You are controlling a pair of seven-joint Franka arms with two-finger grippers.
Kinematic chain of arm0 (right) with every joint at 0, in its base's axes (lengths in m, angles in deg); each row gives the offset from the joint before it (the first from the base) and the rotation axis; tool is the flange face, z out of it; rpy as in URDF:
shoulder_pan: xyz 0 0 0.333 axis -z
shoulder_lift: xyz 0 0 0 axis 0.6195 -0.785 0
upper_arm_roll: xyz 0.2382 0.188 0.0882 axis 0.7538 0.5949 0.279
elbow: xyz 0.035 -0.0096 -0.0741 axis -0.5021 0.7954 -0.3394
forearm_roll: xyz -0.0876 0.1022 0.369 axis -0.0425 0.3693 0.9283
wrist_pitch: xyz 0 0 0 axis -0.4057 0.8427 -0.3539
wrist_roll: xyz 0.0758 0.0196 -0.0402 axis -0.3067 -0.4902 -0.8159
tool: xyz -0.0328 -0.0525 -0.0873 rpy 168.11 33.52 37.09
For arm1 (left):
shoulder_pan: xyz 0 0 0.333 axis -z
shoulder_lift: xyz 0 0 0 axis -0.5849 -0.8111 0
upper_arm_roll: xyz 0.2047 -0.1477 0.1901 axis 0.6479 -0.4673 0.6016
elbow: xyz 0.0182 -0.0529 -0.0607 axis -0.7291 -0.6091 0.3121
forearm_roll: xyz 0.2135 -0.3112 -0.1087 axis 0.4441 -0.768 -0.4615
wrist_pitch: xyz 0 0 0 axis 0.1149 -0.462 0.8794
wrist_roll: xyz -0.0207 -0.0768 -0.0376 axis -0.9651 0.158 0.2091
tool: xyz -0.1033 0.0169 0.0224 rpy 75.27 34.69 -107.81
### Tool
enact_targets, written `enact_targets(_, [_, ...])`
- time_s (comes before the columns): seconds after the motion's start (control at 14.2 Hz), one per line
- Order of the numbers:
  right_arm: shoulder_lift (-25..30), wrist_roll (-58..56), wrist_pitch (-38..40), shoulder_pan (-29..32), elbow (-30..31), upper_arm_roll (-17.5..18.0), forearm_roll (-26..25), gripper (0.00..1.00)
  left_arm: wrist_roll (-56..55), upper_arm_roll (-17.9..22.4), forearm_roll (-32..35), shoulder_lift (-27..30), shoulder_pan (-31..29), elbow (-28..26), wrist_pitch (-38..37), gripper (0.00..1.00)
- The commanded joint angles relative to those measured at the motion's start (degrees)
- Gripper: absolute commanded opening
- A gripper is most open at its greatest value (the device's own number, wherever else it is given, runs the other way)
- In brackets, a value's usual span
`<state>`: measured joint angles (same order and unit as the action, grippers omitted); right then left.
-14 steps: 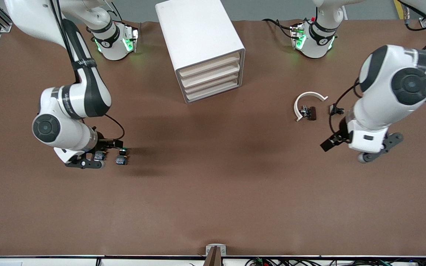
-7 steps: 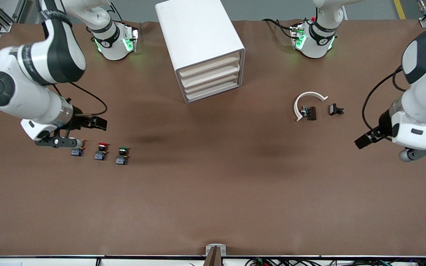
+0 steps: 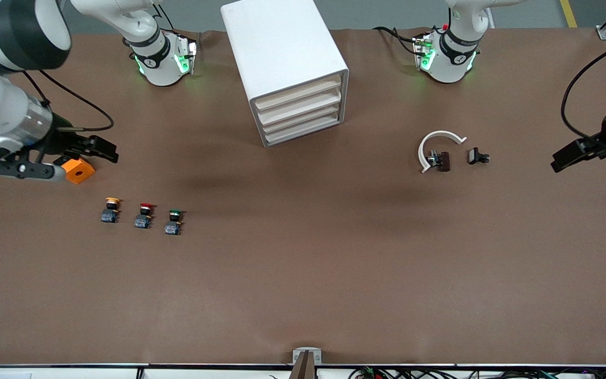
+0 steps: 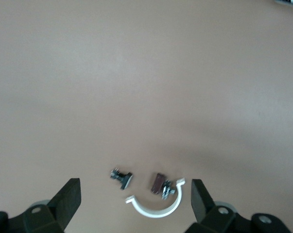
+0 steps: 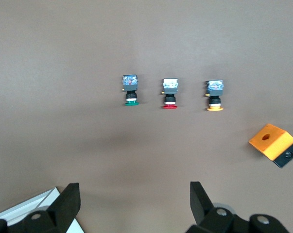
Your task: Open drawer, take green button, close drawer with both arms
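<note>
Presently the right end effector point(image 5: 131, 206) hangs over the tabletop point(image 3: 303, 273) at the right arm's end, fingers point(image 5: 68, 201) spread apart and holding nothing, just beside an orange block point(image 3: 78, 170). Nearer the front camera stand three buttons in a row: yellow-capped point(image 3: 110, 209), red-capped point(image 3: 144, 215), and the green button point(image 3: 173, 221). The left end effector point(image 4: 135, 204) hangs over the left arm's end of the tabletop, fingers point(image 4: 199, 199) likewise apart and empty, near a white curved clip point(image 3: 437, 146) and two small dark fittings. Between the arms' bases stands the white cabinet point(image 3: 282, 58); its bottom drawer point(image 3: 303, 130) is shut.
</note>
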<state>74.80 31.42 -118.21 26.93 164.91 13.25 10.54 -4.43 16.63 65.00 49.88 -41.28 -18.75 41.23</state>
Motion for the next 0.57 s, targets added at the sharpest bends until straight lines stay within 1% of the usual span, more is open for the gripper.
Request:
enact_targets(0.0, [0.5, -0.5, 2.2, 3.0, -1.6, 0.9, -1.3, 1.0, 4.9, 1.4, -0.8, 3.8, 0.9, -2.3, -2.1, 1.0])
enact_targets(0.14, [0.5, -2.2, 2.1, 4.0, -1.7, 0.9, -2.6, 1.0, 6.1, 1.4, -0.8, 7.0, 0.8, -5.6, -1.8, 1.0])
enact_targets(0.35, [0.4, -5.5, 2.4, 6.2, -2.8, 0.9, -2.6, 1.0, 6.5, 1.4, -0.9, 11.9, 0.9, -10.4, -0.3, 1.0])
enact_targets(0.49, [0.4, -6.7, 2.9, 7.5, -3.8, 0.9, -2.6, 1.0, 9.7, 1.3, -1.2, 12.5, 0.7, -10.9, -0.4, 1.0])
